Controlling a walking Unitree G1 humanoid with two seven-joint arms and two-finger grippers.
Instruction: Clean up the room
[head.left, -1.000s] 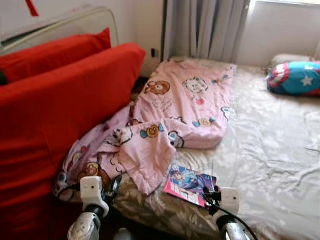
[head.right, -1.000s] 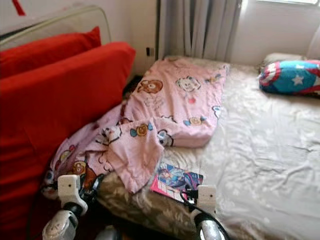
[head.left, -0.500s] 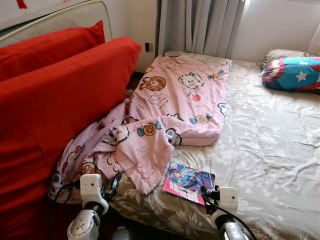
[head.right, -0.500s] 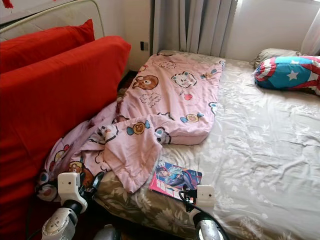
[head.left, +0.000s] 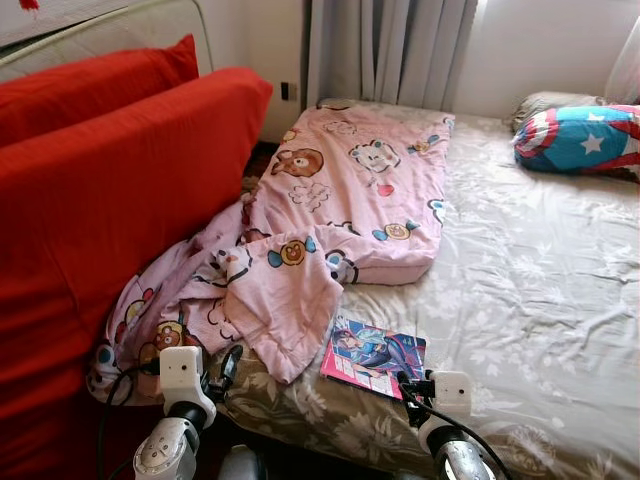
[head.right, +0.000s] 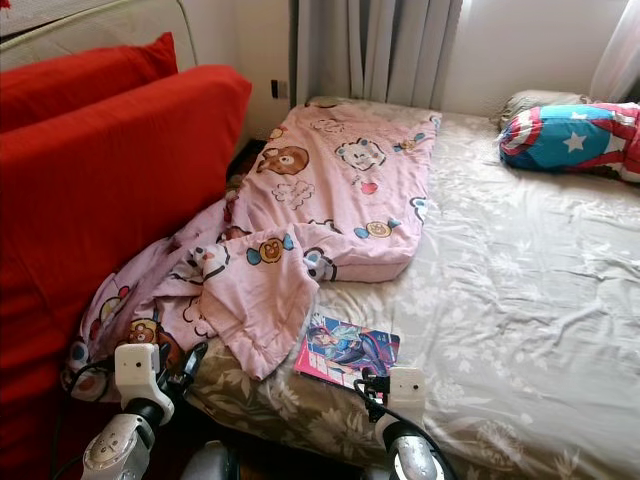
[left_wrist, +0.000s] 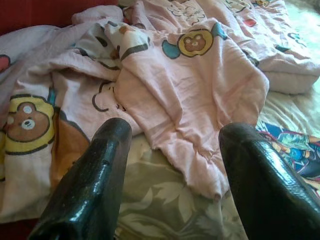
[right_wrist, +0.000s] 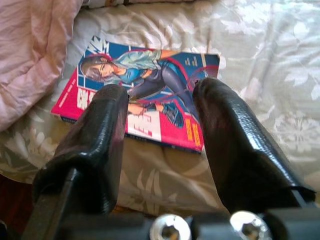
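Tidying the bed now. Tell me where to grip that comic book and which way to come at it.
Grip the comic book by its near long edge, coming in low from the foot of the bed with the open right gripper. It lies flat on the sheet, so a top-down pinch would probably just slide. The pink blanket crowds its left corner.

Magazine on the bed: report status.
Both grippers open, empty. Right gripper lined up on magazine. Pink blanket corner lies beside it; left gripper faces blanket.

Soft quilted pink blanket (head.left: 350, 200); glossy-covered magazine (right_wrist: 145, 97); smooth floral bedsheet (head.left: 540, 280); shiny black fingers (right_wrist: 240, 145)
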